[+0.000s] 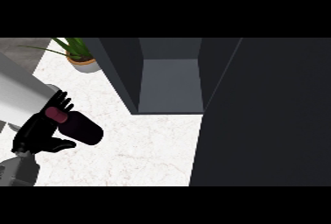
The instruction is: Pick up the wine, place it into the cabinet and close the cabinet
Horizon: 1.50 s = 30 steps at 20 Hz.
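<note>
1. The wine is a dark bottle with a maroon cap. It shows at the left of the head view, over the white marbled counter.
2. The bottle appears slanted, with its cap pointing to the upper left and its rounded body to the lower right. Whether its base touches the counter cannot be told.
3. The left robot hand comes in from the lower left on a grey forearm and meets the bottle at its cap end.
4. The hand is still open round the neck. Its fingers stretch out past the cap, behind it, and the thumb curls in below, touching the bottle's lower side.
5. The cap sits in the hollow between the fingers and the thumb, while most of the body sticks out to the right of the palm.
6. A broad pale grey shape crosses the left edge just beside the fingers; what it is cannot be told.
7. The cabinet stands open, up and to the right of the wine and well apart from it, showing a grey interior.
8. Its dark door fills the right side of the view.
9. A potted plant stands on the counter at the upper left, beside the cabinet's left wall.
</note>
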{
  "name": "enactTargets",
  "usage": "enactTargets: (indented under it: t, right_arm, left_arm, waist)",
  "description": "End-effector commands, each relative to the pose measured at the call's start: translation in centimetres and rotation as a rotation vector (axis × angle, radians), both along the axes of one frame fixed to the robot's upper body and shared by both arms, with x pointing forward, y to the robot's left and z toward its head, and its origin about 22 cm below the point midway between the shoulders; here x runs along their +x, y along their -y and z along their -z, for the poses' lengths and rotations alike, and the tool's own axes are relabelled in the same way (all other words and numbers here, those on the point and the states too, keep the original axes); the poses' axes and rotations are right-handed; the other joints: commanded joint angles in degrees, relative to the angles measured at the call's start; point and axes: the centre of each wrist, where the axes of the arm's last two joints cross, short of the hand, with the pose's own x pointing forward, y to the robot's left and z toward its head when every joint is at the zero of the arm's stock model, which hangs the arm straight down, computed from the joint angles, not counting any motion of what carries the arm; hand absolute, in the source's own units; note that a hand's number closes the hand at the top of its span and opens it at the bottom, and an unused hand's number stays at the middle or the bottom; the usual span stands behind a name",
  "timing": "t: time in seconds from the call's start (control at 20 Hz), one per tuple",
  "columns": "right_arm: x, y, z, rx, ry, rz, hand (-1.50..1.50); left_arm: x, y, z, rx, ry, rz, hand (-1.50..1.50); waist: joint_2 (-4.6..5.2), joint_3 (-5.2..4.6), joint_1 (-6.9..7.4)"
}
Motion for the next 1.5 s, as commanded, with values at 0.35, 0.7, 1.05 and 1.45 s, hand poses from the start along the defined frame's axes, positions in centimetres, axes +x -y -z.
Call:
enactTargets:
  t: [0.35, 0.7, 1.05, 1.45]
  right_arm:
    - [-2.6, 0.7, 0.0, 0.024, 0.011, -0.059, -1.5]
    - [-2.8, 0.2, -0.9, 0.019, -0.011, -0.052, -1.5]
    - [-2.9, 1.1, 0.1, -0.005, -0.001, -0.065, -1.5]
    - [-3.2, 1.0, -0.2, 0.022, -0.016, -0.055, -1.5]
  left_arm:
    - [0.2, -0.9, 4.7, -0.053, -0.057, 0.0, -1.5]
    - [-1.9, 0.0, 8.1, -0.105, -0.088, 0.002, -1.5]
    - [-0.1, 0.1, 7.8, -0.096, -0.045, 0.027, -1.5]
    - [0.7, 1.1, 8.4, -0.217, -0.055, 0.021, 1.5]
  waist:
    - [0.14, -0.03, -0.44]
    - [0.01, -0.06, -0.39]
    - [0.23, -0.03, -0.68]
    - [0.2, -0.08, -1.06]
